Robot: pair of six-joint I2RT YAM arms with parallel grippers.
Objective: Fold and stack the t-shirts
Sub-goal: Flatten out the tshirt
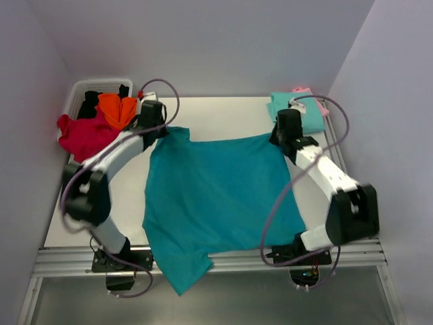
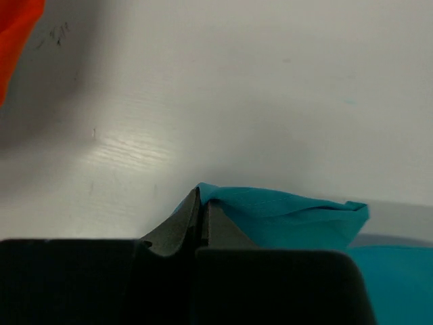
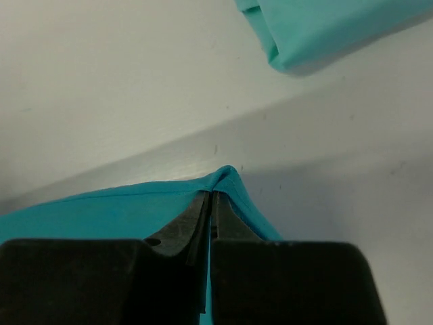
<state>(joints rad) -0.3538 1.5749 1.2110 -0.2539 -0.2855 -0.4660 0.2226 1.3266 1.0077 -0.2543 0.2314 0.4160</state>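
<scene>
Both claws are clamped on the teal t-shirt (image 1: 216,196), left gripper (image 1: 164,130) at its far-left corner, right gripper (image 1: 276,139) at the far-right. Everything else of it lies behind them toward the bases, long axis running left to right, so neither arm's nearer.
</scene>
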